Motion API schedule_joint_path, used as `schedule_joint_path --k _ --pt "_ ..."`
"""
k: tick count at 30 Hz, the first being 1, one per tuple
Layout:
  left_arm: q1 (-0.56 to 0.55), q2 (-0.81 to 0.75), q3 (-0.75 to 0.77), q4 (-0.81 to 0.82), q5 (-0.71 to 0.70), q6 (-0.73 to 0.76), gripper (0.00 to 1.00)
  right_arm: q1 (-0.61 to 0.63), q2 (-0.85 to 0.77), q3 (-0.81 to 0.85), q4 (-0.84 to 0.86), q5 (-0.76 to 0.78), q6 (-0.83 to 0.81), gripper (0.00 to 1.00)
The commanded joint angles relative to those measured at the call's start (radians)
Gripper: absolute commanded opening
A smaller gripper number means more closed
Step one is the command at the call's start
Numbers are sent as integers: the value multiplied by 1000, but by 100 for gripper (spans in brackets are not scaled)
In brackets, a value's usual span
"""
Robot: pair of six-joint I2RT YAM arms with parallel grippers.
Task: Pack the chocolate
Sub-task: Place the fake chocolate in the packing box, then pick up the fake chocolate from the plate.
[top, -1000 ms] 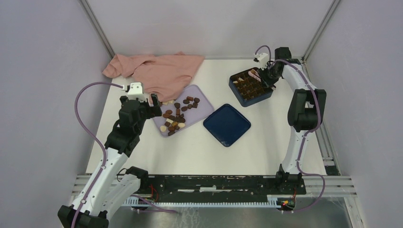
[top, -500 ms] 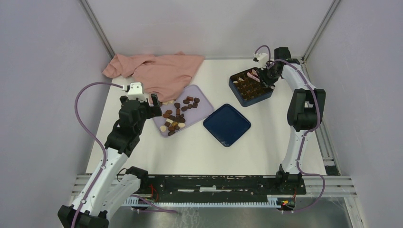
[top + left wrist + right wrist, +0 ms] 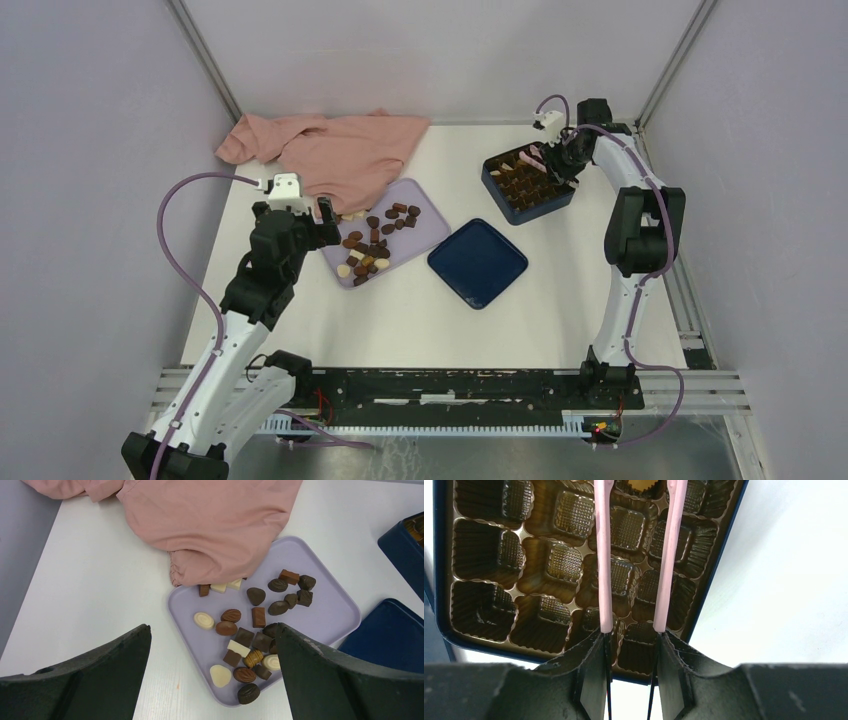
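Several pieces of chocolate (image 3: 372, 242) (image 3: 257, 617), dark, light brown and cream, lie on the lilac tray (image 3: 432, 222) (image 3: 325, 615). My left gripper (image 3: 325, 214) (image 3: 212, 630) hovers open above the tray's left side, with nothing between its fingers. The dark blue box (image 3: 527, 186) (image 3: 440, 555) with its brown grid insert sits at the far right. My right gripper (image 3: 560, 152) (image 3: 631, 632) is over it, shut on pink tongs (image 3: 535, 155) (image 3: 603, 555) whose arms stand apart. One caramel chocolate (image 3: 641, 485) sits in a cell between the tong tips.
A pink cloth (image 3: 340, 150) (image 3: 210, 520) lies at the far left and overlaps the tray's far edge. The dark blue lid (image 3: 478, 262) (image 3: 395, 640) rests between the tray and the box. Grey walls close in the table on three sides.
The pink tongs' arms have spread a little, and their tip has edged toward the far side of the box. The left arm has not moved.
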Motion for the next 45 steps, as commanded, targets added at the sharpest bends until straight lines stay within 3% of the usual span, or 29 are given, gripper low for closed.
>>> schedule_joint_path --k 1,11,21,29,39,45 --pt "4 -6 5 34 4 51 98 -1 -62 25 17 -47 5 41" --pt "6 5 2 39 14 48 99 17 -351 -241 97 -327 -55 40" --pt "5 -1 -3 45 22 49 99 222 -608 -477 180 -487 -141 40" --pt "5 -40 -8 61 62 45 99 429 -630 -528 222 -352 -138 40" --pt "5 -79 -24 71 22 35 100 688 -461 -427 172 -102 -218 40" --pt "5 -53 -2 42 -14 32 100 755 -296 -282 120 10 -229 40"
